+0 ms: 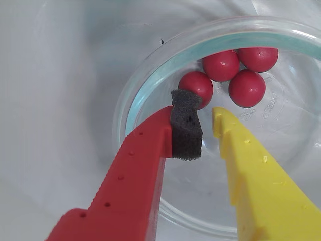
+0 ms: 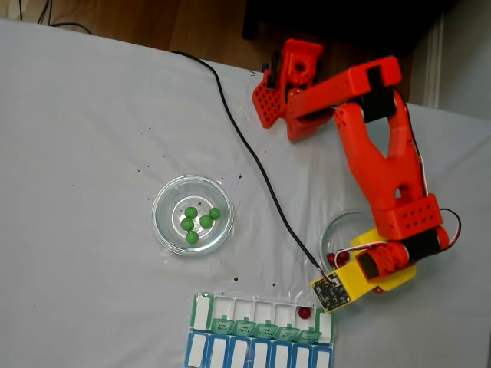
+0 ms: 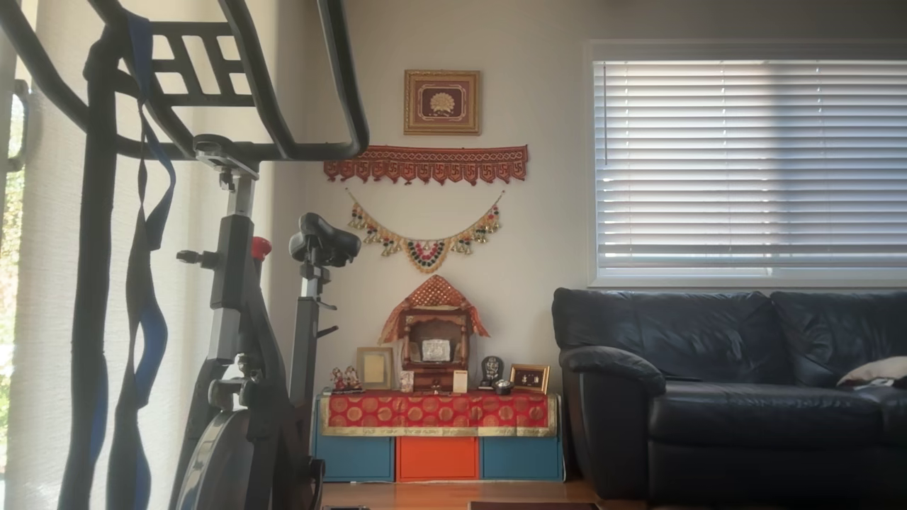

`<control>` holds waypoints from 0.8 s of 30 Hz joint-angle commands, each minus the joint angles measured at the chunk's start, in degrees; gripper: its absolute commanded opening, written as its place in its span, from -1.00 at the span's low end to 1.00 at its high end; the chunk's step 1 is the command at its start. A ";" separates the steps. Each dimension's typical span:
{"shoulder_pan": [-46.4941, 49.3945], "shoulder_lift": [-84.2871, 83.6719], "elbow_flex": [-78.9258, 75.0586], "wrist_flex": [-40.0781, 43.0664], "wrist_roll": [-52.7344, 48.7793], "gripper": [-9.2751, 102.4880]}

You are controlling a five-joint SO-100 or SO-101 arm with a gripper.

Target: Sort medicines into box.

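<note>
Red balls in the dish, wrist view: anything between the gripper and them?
Nothing visible. The gripper is open inside the glass dish, and the nearest red ball sits just ahead of the foam pad on the red finger, apparently touching its tip. Three more red balls cluster behind it.

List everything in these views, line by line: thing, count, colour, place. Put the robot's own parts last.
green balls: five, bright green, in the left glass dish in the fixed view.
left glass dish: one, clear, mid-table.
red balls: four, dark red, clustered at the far rim of the glass dish under the gripper, wrist view.
red ball in the organiser: one, dark red, in an open compartment.
pill organiser: one, white with green lids, bottom edge; a blue-lidded row adjoins it.
table cover: white.
other view: exercise bike, black sofa, shrine.
arm: one, orange.
gripper: red and yellow fingers, open, inside the dish by the red balls.
</note>
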 commanded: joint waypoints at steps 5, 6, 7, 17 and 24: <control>-0.09 1.49 -4.39 -0.09 0.00 -0.68; -0.09 1.58 -4.22 0.00 -0.09 -0.68; 0.00 1.67 -4.04 0.09 -0.09 -0.67; 0.26 2.02 -3.43 1.05 -1.05 -0.62; 0.26 2.55 -2.81 2.46 -0.88 -0.61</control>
